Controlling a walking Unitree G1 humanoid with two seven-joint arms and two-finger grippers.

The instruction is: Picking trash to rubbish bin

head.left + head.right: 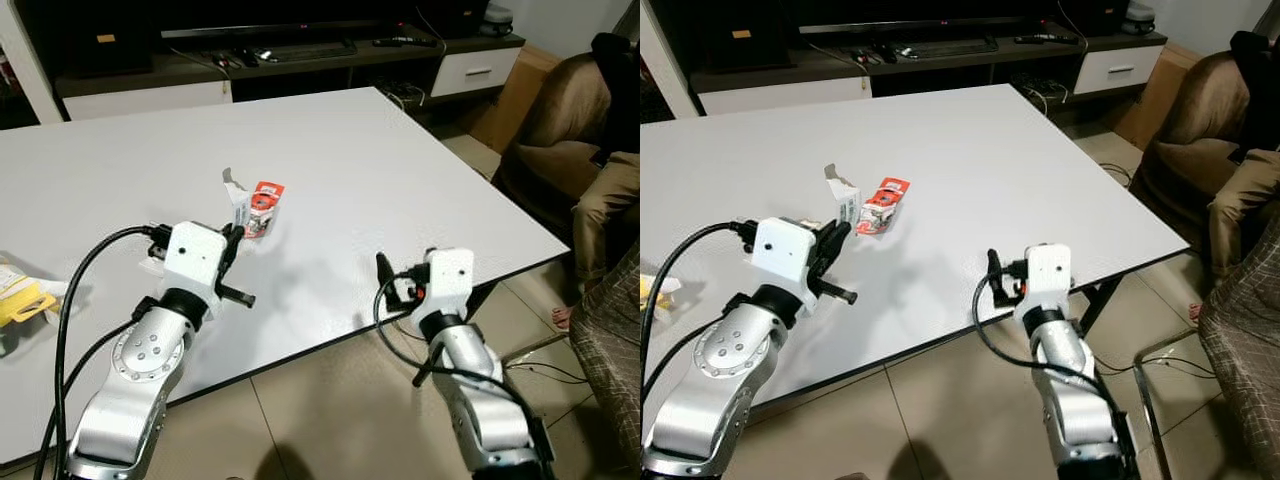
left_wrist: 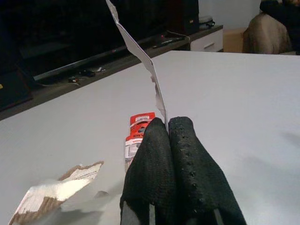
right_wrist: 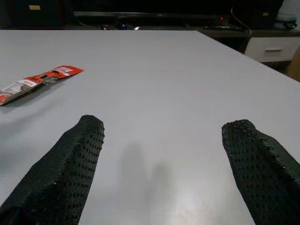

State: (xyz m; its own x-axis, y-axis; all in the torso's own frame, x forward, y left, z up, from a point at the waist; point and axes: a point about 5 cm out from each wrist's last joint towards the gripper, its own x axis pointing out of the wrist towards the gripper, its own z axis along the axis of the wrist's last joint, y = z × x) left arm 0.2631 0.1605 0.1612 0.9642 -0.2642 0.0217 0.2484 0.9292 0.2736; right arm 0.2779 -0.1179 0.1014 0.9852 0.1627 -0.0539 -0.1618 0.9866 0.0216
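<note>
Well, starting at the far left of the white table point(image 1: 400, 170), a yellow packet point(image 1: 22, 297) lies near that edge, well apart from everything else I care about right now. Moving toward the table's middle, my left gripper point(image 1: 232, 243) is pressed tight on a thin torn piece of white card point(image 2: 140, 54), which stands up from between the two fingers point(image 2: 187, 159); so that piece of trash is held, lifted off the tabletop. Just beyond it on the table lies a red and white wrapper point(image 1: 264, 207), flat, close to the held card. In the left wrist view a torn brown and white scrap point(image 2: 51, 192) also lies on the table beside the gripper, on the near side of the wrapper.

Further right, near the table's front edge, my right gripper point(image 3: 164, 164) hovers low over bare tabletop with its fingers spread wide and nothing between them. To the right of the table a person's leg point(image 1: 610, 200) shows in an armchair point(image 1: 560, 120).

I judge the step in hand is carrying the card away to the bin, which I cannot spot from here. To do it well I would keep the pinch firm, since the card is thin and gripped only at its lower edge, and lift straight up before turning so it does not drag the wrapper. The free right arm looks best placed to take the wrapper afterwards
</note>
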